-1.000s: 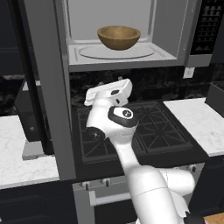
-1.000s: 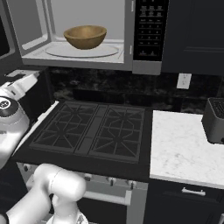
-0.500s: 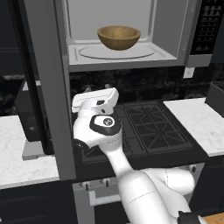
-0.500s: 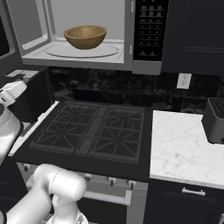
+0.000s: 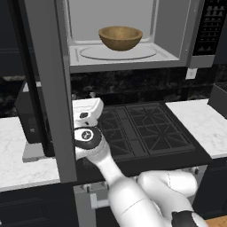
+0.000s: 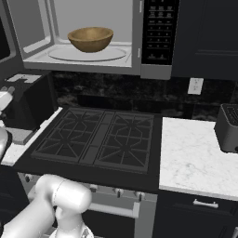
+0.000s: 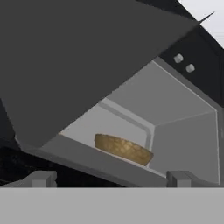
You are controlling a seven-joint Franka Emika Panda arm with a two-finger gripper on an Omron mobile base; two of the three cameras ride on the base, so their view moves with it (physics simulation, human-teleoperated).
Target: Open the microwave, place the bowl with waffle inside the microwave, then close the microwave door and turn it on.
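Bowl (image 5: 120,38) sits on the turntable inside the microwave (image 6: 135,32), upper centre of both base views. Microwave door (image 5: 48,88) hangs wide open, a tall panel down frame left of left base view. Gripper (image 7: 109,178), fingers spread & empty, sits just beside its inner face, lower left; closing push has to come from the door's outer face, so gripper must go round first

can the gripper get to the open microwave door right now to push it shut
Not right away. The open gripper hangs low beside the microwave door, which stands swung out at the left, and the gripper must first go round to its outer face; the bowl is already inside.
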